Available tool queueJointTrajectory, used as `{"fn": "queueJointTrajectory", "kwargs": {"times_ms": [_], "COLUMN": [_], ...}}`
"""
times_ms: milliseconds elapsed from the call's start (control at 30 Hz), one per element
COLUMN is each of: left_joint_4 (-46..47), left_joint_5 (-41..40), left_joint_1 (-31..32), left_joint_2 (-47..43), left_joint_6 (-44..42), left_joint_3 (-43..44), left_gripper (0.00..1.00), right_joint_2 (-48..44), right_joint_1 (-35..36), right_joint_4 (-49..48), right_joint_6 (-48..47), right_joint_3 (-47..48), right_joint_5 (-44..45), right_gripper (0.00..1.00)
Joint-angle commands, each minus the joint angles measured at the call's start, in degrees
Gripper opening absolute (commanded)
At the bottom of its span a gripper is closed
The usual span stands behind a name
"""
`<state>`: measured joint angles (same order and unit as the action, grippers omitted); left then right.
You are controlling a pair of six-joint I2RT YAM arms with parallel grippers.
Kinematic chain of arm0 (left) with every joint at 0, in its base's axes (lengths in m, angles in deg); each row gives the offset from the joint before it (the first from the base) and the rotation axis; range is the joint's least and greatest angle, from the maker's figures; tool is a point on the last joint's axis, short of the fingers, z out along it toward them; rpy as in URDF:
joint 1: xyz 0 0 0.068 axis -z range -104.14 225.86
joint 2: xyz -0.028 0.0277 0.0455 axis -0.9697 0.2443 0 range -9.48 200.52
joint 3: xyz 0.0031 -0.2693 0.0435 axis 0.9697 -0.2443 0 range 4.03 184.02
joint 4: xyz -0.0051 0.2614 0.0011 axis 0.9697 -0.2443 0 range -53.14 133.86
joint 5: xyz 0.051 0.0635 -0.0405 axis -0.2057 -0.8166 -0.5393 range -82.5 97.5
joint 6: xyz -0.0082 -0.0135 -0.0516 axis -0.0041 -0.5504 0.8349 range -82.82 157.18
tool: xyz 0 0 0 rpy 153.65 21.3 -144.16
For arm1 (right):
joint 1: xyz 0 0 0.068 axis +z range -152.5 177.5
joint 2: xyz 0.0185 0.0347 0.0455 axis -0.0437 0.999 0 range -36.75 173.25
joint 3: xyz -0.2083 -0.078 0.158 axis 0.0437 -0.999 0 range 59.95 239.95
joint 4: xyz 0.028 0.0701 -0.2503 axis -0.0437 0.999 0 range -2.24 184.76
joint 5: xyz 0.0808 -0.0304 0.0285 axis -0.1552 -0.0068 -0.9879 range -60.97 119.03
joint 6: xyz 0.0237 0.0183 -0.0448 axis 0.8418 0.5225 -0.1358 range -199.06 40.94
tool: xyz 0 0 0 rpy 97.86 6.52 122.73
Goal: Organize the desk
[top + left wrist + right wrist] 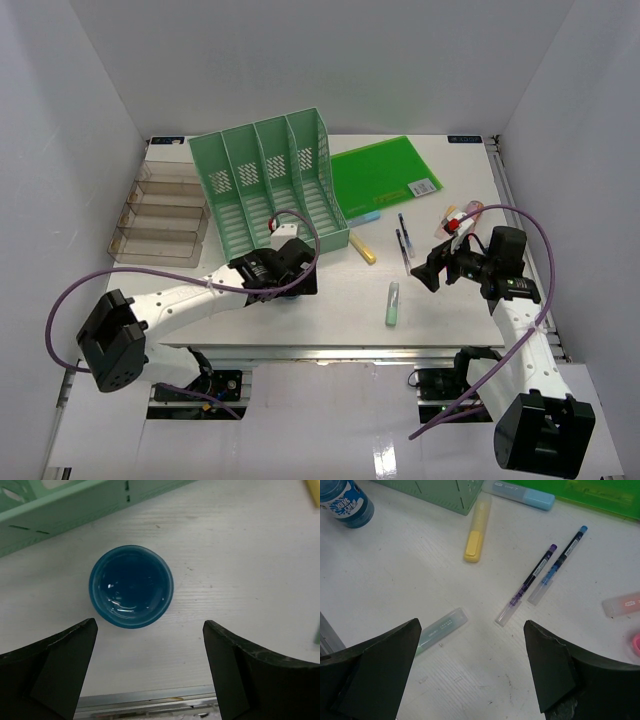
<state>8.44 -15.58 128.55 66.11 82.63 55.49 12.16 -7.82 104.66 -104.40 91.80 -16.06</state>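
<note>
Plainly the desk (340, 300), a rigid slab spread under both arms, is not for lifting, so the left gripper (149, 625), jaws wide apart over a small blue bottle (131, 586), should likely pinch that light, slick bottle across its top, while the right gripper (471, 625) gapes empty too.

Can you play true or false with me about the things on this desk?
1. The blue bottle stands on the desk. True.
2. The left tool holds the bottle. False: it is open and not touching the cup.
3. The yellow highlighter is inside the green rack. False: it lies on the desk beside it.
4. The purple pen and blue pen lie side by side. True.
5. The right tool is open. True.
</note>
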Motion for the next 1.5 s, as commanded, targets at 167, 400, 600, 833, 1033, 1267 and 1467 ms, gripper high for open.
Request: {"fn": "queueJointTrajectory", "kwargs": {"times_ms": [167, 400, 600, 833, 1033, 1267, 1467], "left_joint_4": [-4.5, 0.7, 1.7, 3.8, 5.2, 5.4, 4.7], "left_joint_5": [-10.6, -7.1, -7.2, -5.4, -4.6, -4.1, -2.0], "left_joint_1": [1.0, 1.0, -0.9, -1.8, -1.8, -1.8, -1.9], "left_joint_2": [3.2, 5.9, 8.0, 9.1, 9.4, 7.6, 3.1], "left_joint_6": [1.0, -1.6, -2.1, -2.9, -2.7, -2.2, -2.9], "left_joint_3": [3.4, 2.4, 2.0, 1.9, 1.0, -1.0, -0.7], "left_gripper": [0.98, 0.98, 0.98, 0.91, 0.76, 0.38, 0.1], "right_joint_2": [0.4, 0.3, 0.3, 0.3, 0.8, 0.8, 0.0], "right_joint_1": [-0.7, -1.0, -1.4, -1.4, -1.9, -2.2, -2.4], "right_joint_4": [0.4, 0.4, 0.5, 0.5, 0.5, 0.6, 0.8], "right_joint_6": [-0.1, -0.1, -0.1, -0.1, -0.2, -0.3, -0.3], "right_joint_3": [2.5, 2.4, 2.3, 2.3, 2.1, 2.1, 2.1], "right_joint_5": [-1.1, -1.3, -1.9, -2.2, -2.4, -3.1, -3.4], "right_gripper": [0.9, 0.9, 0.9, 0.9, 0.9, 0.9, 0.9]}}
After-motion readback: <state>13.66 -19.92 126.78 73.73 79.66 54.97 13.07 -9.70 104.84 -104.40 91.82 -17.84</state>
